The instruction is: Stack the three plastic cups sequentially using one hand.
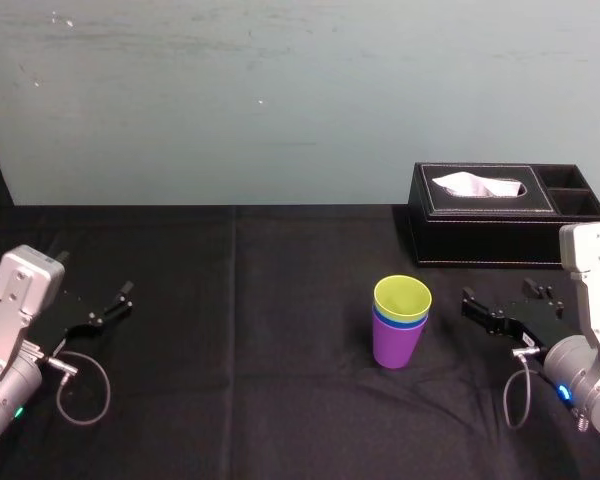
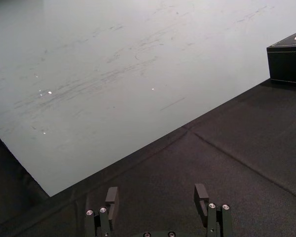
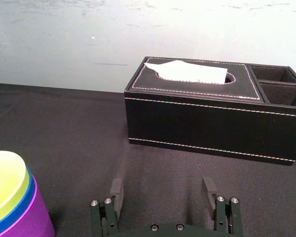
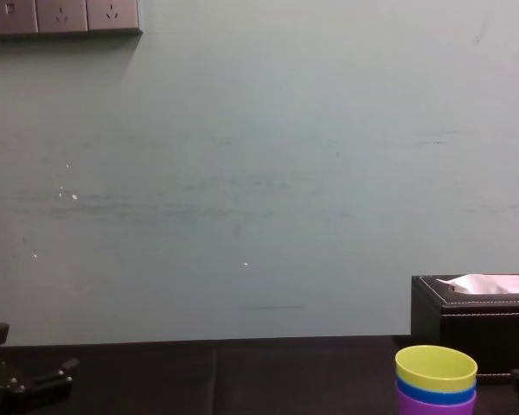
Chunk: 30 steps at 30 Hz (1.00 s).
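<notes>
The three plastic cups stand nested in one upright stack on the black table: the purple cup (image 1: 397,343) outermost, the blue cup (image 1: 410,323) inside it, the yellow-green cup (image 1: 402,297) innermost. The stack also appears in the chest view (image 4: 436,378) and the right wrist view (image 3: 12,197). My right gripper (image 1: 498,306) hovers to the right of the stack, apart from it, open with nothing between its fingers (image 3: 117,190). At the table's left side my left gripper (image 1: 115,304) rests open and empty, its fingers (image 2: 201,193) spread.
A black tissue box (image 1: 485,212) with side compartments stands at the back right, behind my right gripper. A pale wall (image 1: 280,90) rises behind the table. Cables loop by each arm.
</notes>
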{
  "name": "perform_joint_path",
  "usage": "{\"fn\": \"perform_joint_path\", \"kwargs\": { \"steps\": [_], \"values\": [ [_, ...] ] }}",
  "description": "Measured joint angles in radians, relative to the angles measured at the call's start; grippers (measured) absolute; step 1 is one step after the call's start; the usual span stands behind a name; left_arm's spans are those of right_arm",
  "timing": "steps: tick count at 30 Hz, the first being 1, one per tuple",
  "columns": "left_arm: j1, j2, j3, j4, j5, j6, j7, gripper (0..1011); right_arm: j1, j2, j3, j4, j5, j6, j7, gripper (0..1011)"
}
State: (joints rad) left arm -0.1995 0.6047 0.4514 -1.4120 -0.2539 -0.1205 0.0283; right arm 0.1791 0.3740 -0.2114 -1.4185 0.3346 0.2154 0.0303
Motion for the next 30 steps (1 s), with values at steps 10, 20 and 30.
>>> {"fn": "perform_joint_path", "kwargs": {
  "steps": [10,20,30],
  "values": [
    [0.0,0.0,0.0,0.0,0.0,0.0,0.0,1000,0.0,0.0,0.0,0.0,0.0,0.0,0.0,1000],
    [0.0,0.0,0.0,0.0,0.0,0.0,0.0,1000,0.0,0.0,0.0,0.0,0.0,0.0,0.0,1000],
    [0.0,0.0,0.0,0.0,0.0,0.0,0.0,1000,0.0,0.0,0.0,0.0,0.0,0.0,0.0,1000]
  ]
}}
